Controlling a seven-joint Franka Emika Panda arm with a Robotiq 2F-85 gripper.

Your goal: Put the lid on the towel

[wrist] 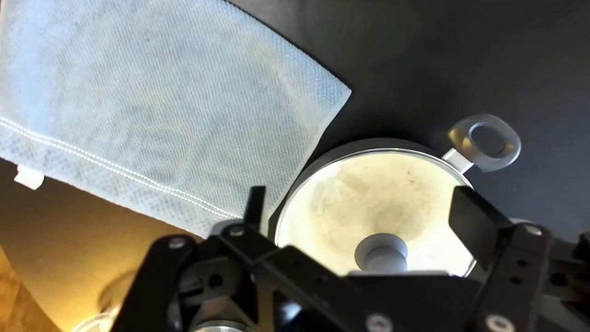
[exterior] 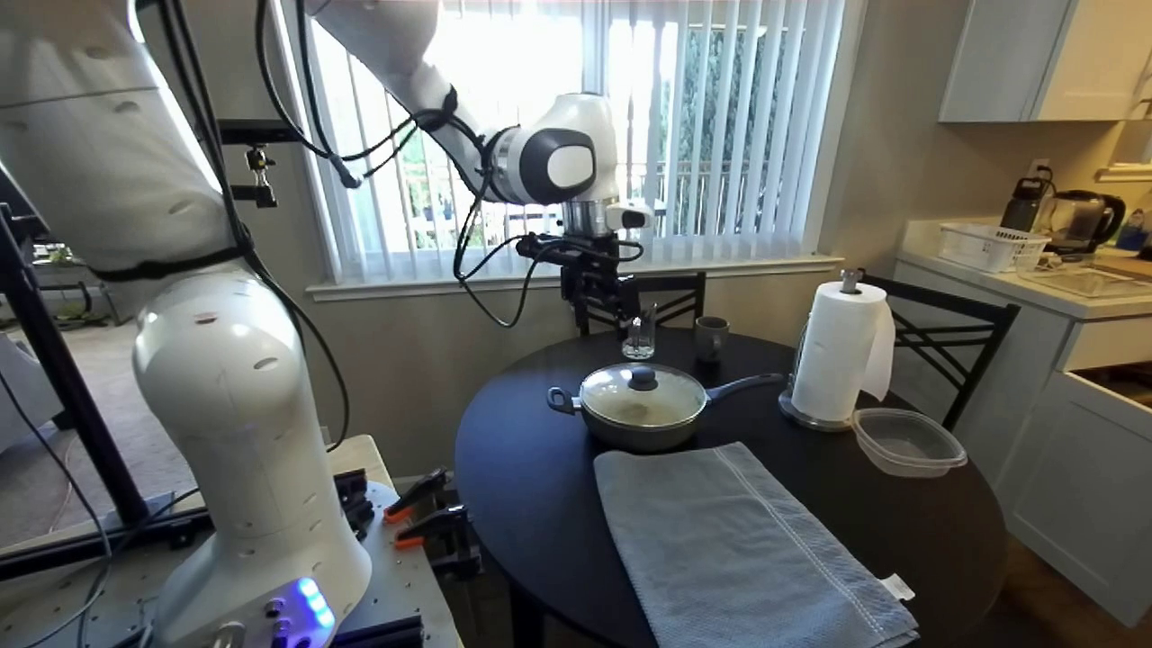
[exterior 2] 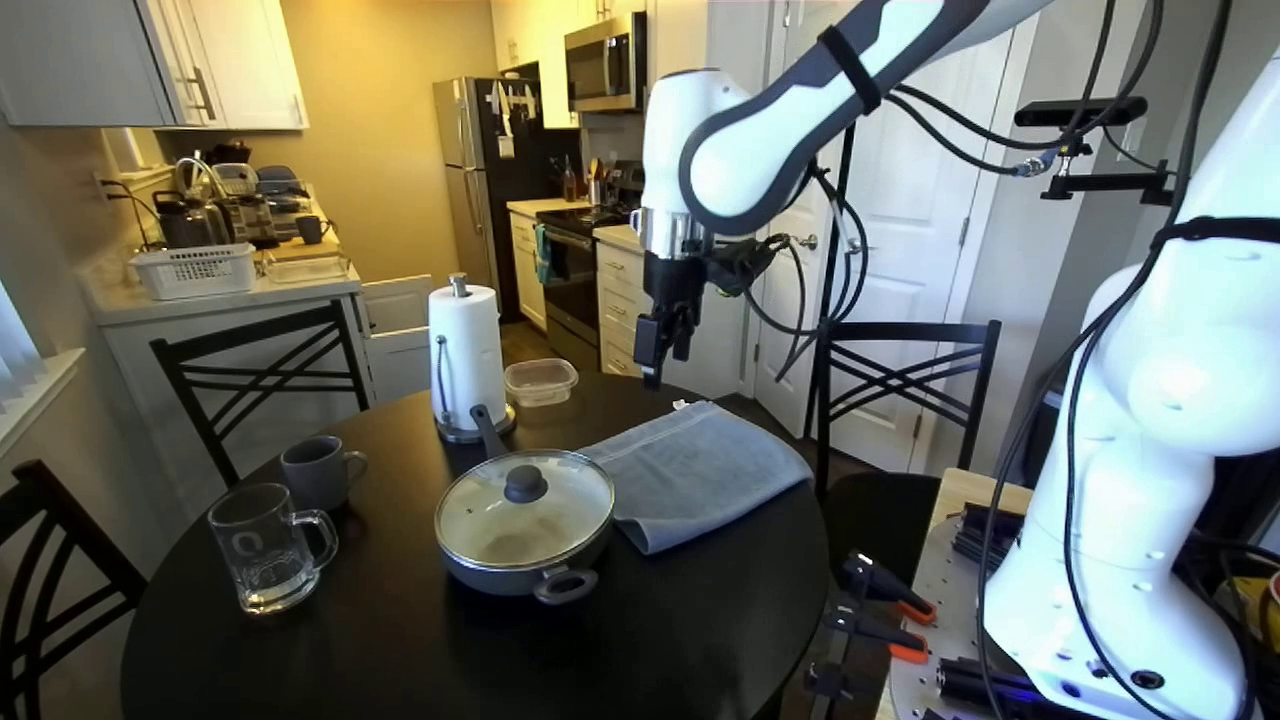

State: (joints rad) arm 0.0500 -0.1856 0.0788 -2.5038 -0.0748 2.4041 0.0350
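- The jaws are wide apart, holding nothing.
- The lid [exterior 2: 525, 512] sits on the pan [exterior 2: 500, 580], below the jaws, just beside the towel [exterior: 738, 549].
- Its knob [wrist: 381, 252] shows between them in the wrist view.

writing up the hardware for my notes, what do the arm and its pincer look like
The arm is glossy white, with rounded joints, dark grey trim and glowing blue lights on its base. Black bands wrap it and black cables run along it. The pincer is black, with angular fingers.
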